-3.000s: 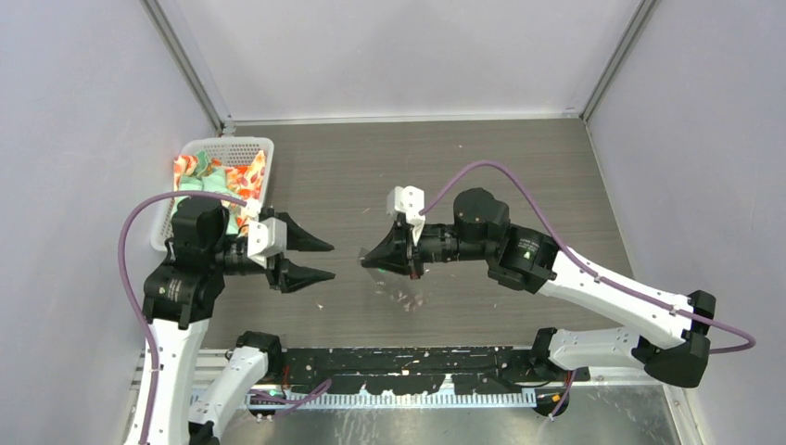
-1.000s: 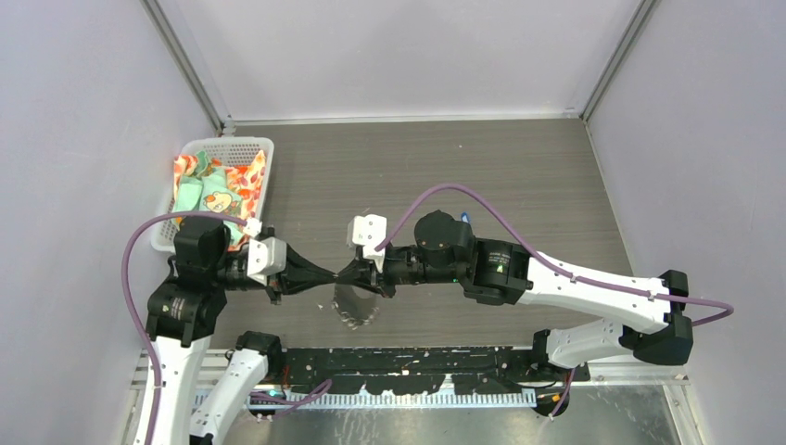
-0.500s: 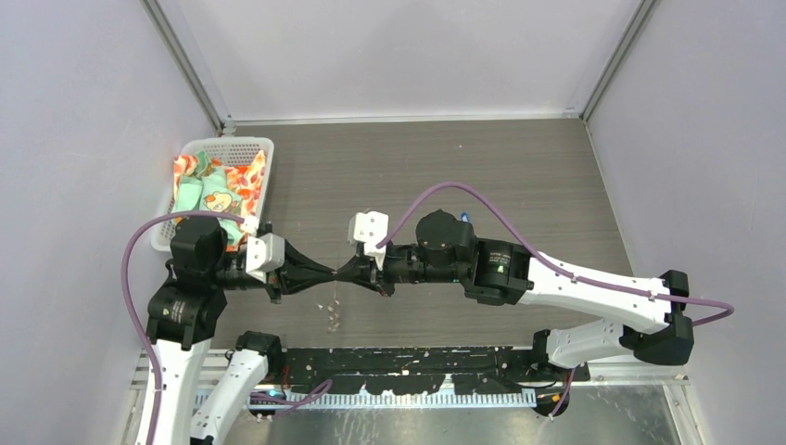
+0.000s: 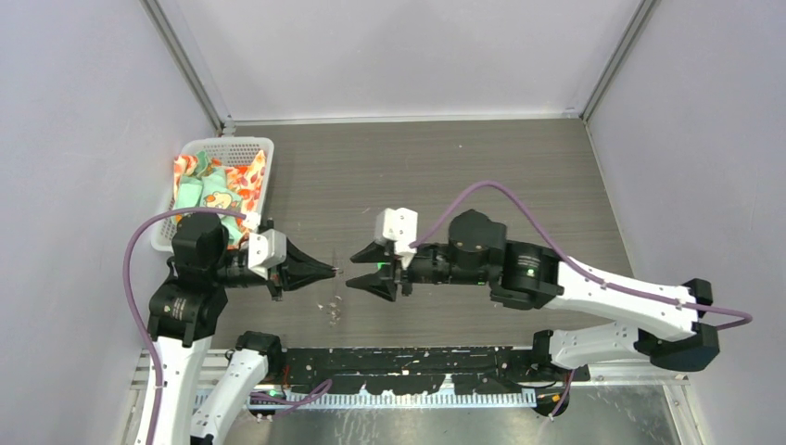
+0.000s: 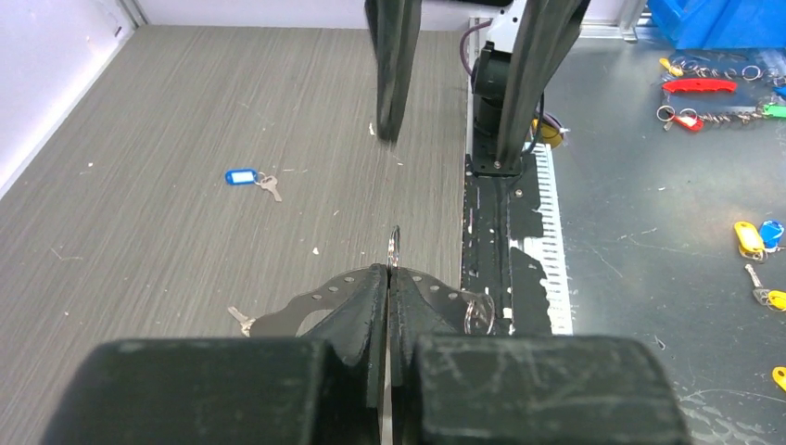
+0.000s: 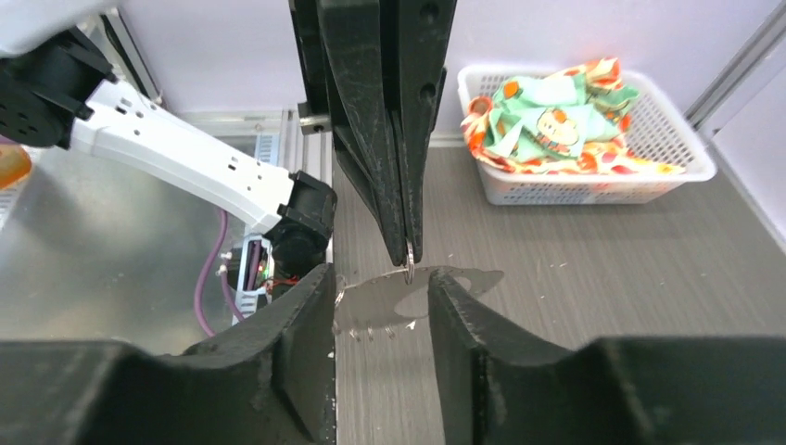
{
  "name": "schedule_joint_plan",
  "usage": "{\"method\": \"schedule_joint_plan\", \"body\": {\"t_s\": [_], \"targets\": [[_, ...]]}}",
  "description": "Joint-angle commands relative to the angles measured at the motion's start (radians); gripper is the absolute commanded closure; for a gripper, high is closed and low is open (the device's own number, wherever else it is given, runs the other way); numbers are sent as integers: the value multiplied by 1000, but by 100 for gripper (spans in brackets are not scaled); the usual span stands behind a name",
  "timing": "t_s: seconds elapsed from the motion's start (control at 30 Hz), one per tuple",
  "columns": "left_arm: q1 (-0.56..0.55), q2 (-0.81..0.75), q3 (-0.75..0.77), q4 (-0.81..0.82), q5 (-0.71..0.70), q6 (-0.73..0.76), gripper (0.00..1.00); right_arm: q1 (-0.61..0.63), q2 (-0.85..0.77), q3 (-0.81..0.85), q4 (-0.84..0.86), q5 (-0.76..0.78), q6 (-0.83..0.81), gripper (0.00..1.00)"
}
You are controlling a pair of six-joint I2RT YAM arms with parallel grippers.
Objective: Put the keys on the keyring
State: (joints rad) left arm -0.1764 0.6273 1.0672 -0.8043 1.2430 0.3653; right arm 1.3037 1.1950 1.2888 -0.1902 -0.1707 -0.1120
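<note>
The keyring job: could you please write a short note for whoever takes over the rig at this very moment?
Left tool: shut on the keyring, pinching its wire at the tips.
Right tool: open, empty, facing the left one, just apart from it.
Blue-headed key: lying on the table, off the ring. Green-headed key: not visible.
Done: ring gripped.
To do: pick up the keys and thread them on; none visibly threaded yet.

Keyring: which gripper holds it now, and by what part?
Left gripper, shut, pinches the keyring by its rim at the fingertips; right gripper is open, holding nothing.
</note>
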Motion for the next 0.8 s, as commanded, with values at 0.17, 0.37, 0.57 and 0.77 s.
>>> {"method": "schedule_joint_plan", "body": {"t_s": [0.17, 0.37, 0.57, 0.77], "targets": [[3, -1, 45, -123, 129, 285, 100, 8, -196, -55, -16, 109, -54, 46], [3, -162, -121, -32, 207, 618, 100, 7, -206, -102, 11, 114, -66, 46], [3, -163, -139, 47, 222, 697, 100, 8, -178, -106, 12, 97, -77, 47], [3, -145, -122, 46, 262, 713, 100, 7, -176, -119, 13, 67, -78, 50]]}}
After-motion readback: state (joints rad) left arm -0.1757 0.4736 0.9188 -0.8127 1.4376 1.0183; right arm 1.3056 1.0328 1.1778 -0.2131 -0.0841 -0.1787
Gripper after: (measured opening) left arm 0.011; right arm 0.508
